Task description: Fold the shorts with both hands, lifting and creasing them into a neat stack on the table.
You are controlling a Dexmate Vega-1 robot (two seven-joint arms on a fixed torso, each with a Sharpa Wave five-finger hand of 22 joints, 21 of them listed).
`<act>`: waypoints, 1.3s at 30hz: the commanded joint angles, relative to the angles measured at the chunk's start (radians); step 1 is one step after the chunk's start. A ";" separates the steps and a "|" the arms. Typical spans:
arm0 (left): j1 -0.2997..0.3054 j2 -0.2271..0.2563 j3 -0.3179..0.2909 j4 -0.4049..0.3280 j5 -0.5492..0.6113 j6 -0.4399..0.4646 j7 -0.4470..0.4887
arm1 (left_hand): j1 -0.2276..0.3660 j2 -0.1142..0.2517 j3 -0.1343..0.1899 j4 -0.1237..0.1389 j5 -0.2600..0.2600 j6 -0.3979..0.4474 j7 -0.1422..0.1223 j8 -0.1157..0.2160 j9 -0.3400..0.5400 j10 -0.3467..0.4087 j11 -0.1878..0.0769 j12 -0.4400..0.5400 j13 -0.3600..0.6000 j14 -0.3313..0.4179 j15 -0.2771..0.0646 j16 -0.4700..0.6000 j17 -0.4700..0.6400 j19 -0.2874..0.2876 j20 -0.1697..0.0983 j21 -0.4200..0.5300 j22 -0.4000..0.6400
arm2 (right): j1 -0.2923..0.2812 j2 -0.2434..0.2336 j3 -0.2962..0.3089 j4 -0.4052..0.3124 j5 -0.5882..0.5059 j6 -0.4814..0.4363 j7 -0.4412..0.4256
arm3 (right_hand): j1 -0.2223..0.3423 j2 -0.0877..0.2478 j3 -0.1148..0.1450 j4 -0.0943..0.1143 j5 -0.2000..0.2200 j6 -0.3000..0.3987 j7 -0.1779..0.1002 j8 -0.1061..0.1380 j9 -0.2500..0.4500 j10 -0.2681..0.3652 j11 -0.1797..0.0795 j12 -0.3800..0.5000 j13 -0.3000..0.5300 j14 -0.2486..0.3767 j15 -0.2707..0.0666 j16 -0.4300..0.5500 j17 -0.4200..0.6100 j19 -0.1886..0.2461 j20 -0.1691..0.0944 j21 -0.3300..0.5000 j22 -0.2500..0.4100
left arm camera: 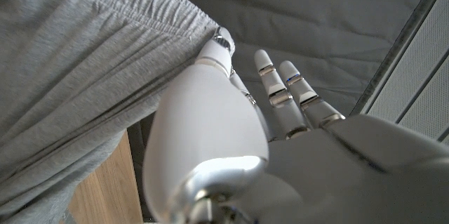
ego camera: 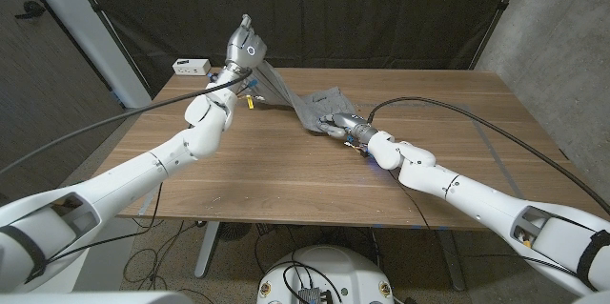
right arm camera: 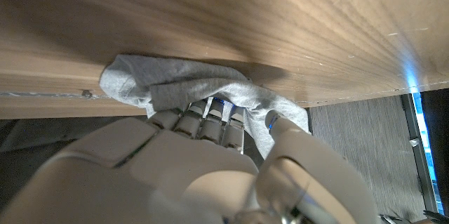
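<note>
Shorts [ego camera: 310, 104] (one pair) gripped by two hands: left hand [ego camera: 244, 45], right hand [ego camera: 335, 123].

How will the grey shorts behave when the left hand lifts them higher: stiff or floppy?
Probably floppy: the shorts sag in a loose band from the raised left hand down to the right hand. Likely light, since thin fabric bunches in soft folds. They may slip from the fingers.

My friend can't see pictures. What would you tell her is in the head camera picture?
Two white robot arms stretch grey shorts over a wooden table. The left hand holds one end up in the air, and the right hand holds the other end down on the table. A small white box sits at the far left corner.
</note>
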 commanded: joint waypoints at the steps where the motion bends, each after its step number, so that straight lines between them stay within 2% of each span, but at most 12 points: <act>1: -0.048 0.003 0.019 -0.006 0.030 -0.084 0.040 | 0.006 -0.010 -0.002 0.003 0.013 -0.004 -0.002 0.009 0.007 0.012 -0.001 -0.002 0.002 0.008 -0.154 -0.004 0.004 0.004 -0.009 0.007 0.006 | -0.010 -0.007 0.003 -0.005 0.003 0.009 -0.006 | -0.008 0.000 0.011 0.001 -0.001 0.009 0.004 -0.001 0.004 0.010 -0.002 -0.004 0.001 -0.002 -0.047 -0.005 0.001 0.009 0.002 0.003 0.005; 9: -0.082 0.010 0.033 -0.011 0.041 -0.136 0.070 | 0.006 -0.011 -0.004 0.005 0.019 -0.006 -0.001 0.014 0.010 0.014 -0.001 -0.006 0.003 0.008 -0.153 -0.006 0.004 0.005 -0.011 0.009 0.006 | -0.013 -0.011 0.003 -0.008 0.004 0.010 0.001 | -0.009 0.000 0.014 0.000 -0.001 0.010 0.003 -0.002 0.004 0.010 -0.001 -0.006 0.002 -0.002 -0.048 -0.006 0.001 0.009 0.000 0.003 0.005; 23: -0.145 0.028 0.066 -0.033 0.019 -0.266 0.179 | 0.007 -0.011 -0.007 0.009 0.030 -0.009 -0.002 0.023 0.014 0.014 -0.002 -0.016 -0.001 0.015 -0.154 -0.006 0.004 0.007 -0.013 0.014 0.005 | -0.012 -0.002 0.003 0.012 0.009 0.025 -0.005 | -0.009 0.001 0.023 -0.003 0.000 0.009 0.001 -0.005 0.004 0.008 -0.007 -0.008 0.002 -0.005 -0.051 -0.008 0.001 0.008 0.000 0.002 0.005; 31: -0.164 0.036 0.085 -0.052 0.044 -0.321 0.172 | 0.007 -0.014 -0.011 0.011 0.035 -0.014 -0.002 0.028 0.016 0.020 -0.003 -0.018 0.000 0.018 -0.152 -0.008 0.004 0.007 -0.015 0.016 0.005 | -0.012 0.005 0.004 0.024 0.019 0.030 -0.005 | -0.010 0.000 0.026 -0.003 -0.001 0.009 0.001 -0.006 0.004 0.009 -0.004 -0.009 0.002 -0.006 -0.052 -0.009 0.000 0.007 0.000 0.002 0.005; 39: -0.208 0.017 0.113 -0.006 0.075 -0.362 0.185 | 0.008 -0.016 -0.014 0.012 0.042 -0.020 -0.002 0.033 0.019 0.024 -0.003 -0.023 -0.002 0.016 -0.155 -0.011 0.004 0.004 -0.013 0.018 0.005 | -0.010 0.006 0.001 0.030 0.020 0.045 -0.007 | -0.012 -0.001 0.029 -0.004 -0.001 0.010 0.002 -0.007 0.004 0.010 -0.004 -0.010 0.002 -0.005 -0.051 -0.009 0.000 0.007 0.001 0.002 0.005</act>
